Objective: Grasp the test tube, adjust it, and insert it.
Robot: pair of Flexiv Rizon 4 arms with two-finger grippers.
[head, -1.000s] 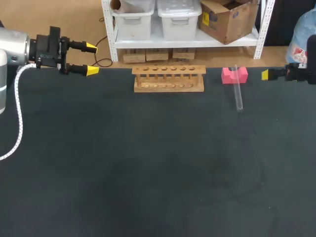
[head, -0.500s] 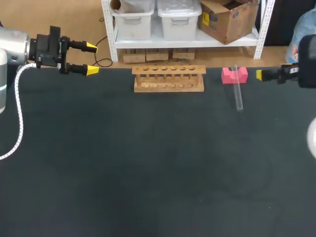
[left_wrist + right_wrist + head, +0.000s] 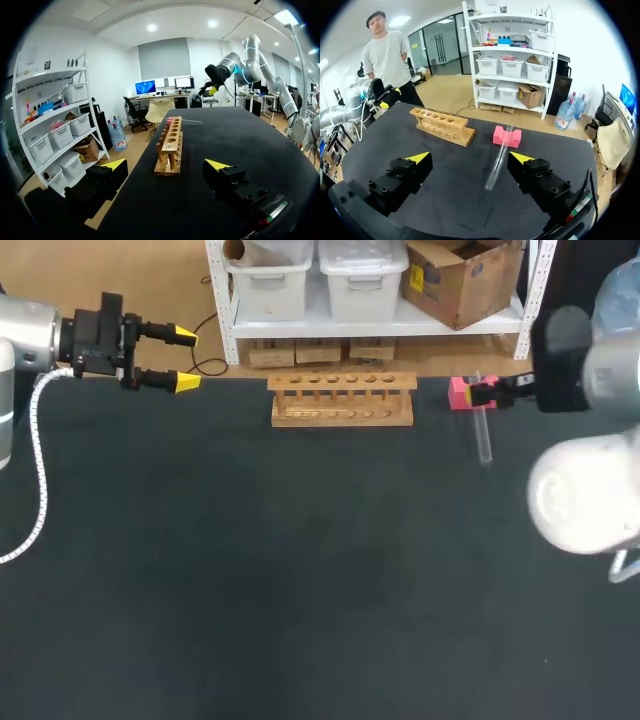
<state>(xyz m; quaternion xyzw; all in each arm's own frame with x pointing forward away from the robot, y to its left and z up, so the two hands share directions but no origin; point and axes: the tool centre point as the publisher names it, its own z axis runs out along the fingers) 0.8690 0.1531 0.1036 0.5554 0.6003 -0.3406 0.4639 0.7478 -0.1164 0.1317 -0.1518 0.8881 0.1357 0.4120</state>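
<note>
A clear test tube (image 3: 484,440) lies at the back right of the table, its far end resting in a pink block (image 3: 460,393). The wooden rack (image 3: 342,400) with a row of holes stands at the back middle. My right gripper (image 3: 480,395) hovers over the block. In the right wrist view it (image 3: 469,159) stands open, with the tube (image 3: 498,161) lying ahead, nearer one finger, and the block (image 3: 507,136) and rack (image 3: 442,126) beyond. My left gripper (image 3: 186,360) is open and empty at the back left. From its own view (image 3: 165,165) the rack (image 3: 170,146) stands ahead.
The black table (image 3: 300,570) reaches from the rack to the front edge. Its far edge runs just behind the rack and the block. My right arm's white elbow (image 3: 585,490) hangs over the table's right side.
My right arm has swung in from the right edge toward the pink block and the tube, and its elbow has come into view. The left arm, tube and rack have not moved.
</note>
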